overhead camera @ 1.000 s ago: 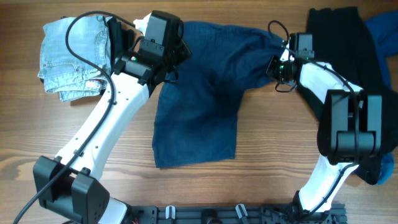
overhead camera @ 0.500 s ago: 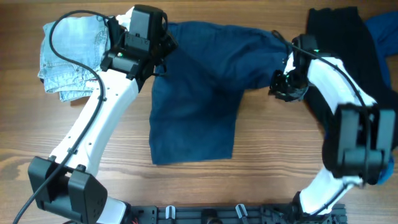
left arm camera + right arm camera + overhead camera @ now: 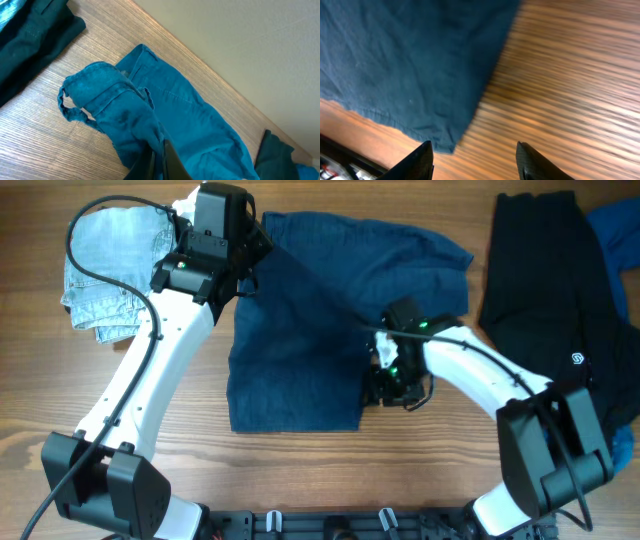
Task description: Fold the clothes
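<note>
The dark navy shorts [image 3: 310, 330] lie spread on the wooden table in the overhead view. My left gripper [image 3: 246, 268] is shut on a raised fold at their left side. In the left wrist view its fingers [image 3: 161, 161] pinch a fold of the blue fabric, and the waistband [image 3: 95, 95] with a belt loop lies beyond. My right gripper [image 3: 390, 388] is open and empty just right of the shorts' lower right corner. In the blurred right wrist view the gripper [image 3: 476, 162] hangs over bare wood, with the hem corner of the shorts [image 3: 420, 65] by the left finger.
A pale denim garment [image 3: 110, 270] lies folded at the far left, beside my left arm. A black garment with a small white logo [image 3: 550, 290] covers the right side. A bright blue item [image 3: 615, 225] shows at the far right.
My right gripper let go of the shorts' right end and moved down and left to the lower right corner of the leg. My left gripper pulled the shorts slightly left.
</note>
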Motion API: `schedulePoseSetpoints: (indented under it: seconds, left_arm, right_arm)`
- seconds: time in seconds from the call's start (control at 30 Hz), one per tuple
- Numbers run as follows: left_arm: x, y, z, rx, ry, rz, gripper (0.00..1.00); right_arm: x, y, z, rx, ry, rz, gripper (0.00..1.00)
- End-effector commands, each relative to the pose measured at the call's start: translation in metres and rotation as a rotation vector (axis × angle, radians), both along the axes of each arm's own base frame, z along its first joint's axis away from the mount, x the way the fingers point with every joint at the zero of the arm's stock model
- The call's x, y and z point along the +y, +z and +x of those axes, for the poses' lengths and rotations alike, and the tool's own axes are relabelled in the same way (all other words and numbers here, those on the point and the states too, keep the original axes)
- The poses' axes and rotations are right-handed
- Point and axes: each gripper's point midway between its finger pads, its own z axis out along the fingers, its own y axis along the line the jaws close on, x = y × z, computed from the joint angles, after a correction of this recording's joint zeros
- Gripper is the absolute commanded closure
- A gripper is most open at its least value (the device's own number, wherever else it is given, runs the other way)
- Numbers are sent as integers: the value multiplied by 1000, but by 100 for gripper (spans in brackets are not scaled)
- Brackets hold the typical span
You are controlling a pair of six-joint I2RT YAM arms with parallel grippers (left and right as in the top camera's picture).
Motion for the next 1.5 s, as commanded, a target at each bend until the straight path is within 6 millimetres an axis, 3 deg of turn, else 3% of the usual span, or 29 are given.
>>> schedulePoseSetpoints:
  seconds: [0.0, 0.23, 0.3, 0.43, 0.6, 0.73, 0.9, 0.93, 1.07, 1.3, 1.37, 1.43, 1.47]
  left_arm:
    - [6, 6, 4, -22, 27, 0, 96]
    - [7, 4, 2, -9, 27, 3, 96]
    - [7, 3, 1, -5, 27, 4, 96]
    - [7, 1, 0, 4, 27, 6, 96]
    - [7, 1, 0, 4, 27, 7, 96]
    - [8, 0, -2, 10, 5, 35, 96]
    - [13, -10, -10, 50, -87, 162, 96]
    - [14, -15, -15, 74, -119, 198, 96]
    - [19, -30, -34, 170, -161, 250, 96]
    - [30, -66, -94, 456, -200, 302, 96]
    - [24, -72, -109, 511, -232, 321, 96]
    - [16, -72, -112, 512, -253, 329, 96]
    - [12, -71, -110, 497, -261, 328, 96]
  right_arm:
    - [14, -13, -5, -40, 2, -55, 43]
    - [8, -43, -13, -128, -51, -200, 44]
    - [7, -47, -13, -133, -61, -195, 57]
    - [2, -56, -22, -120, -66, -198, 95]
    - [-2, -57, -24, -111, -72, -211, 96]
    - [-19, -50, -14, -91, -143, -224, 96]
    - [-62, -22, 27, -147, -220, -195, 96]
    - [-77, -17, 38, -157, -239, -194, 96]
    - [-105, -3, 66, -206, -292, -147, 96]
    - [-161, 41, 135, -436, -320, -101, 96]
    - [-164, 48, 141, -450, -344, -61, 96]
    - [-155, 47, 131, -402, -336, -25, 95]
    - [-147, 45, 121, -358, -323, -6, 89]
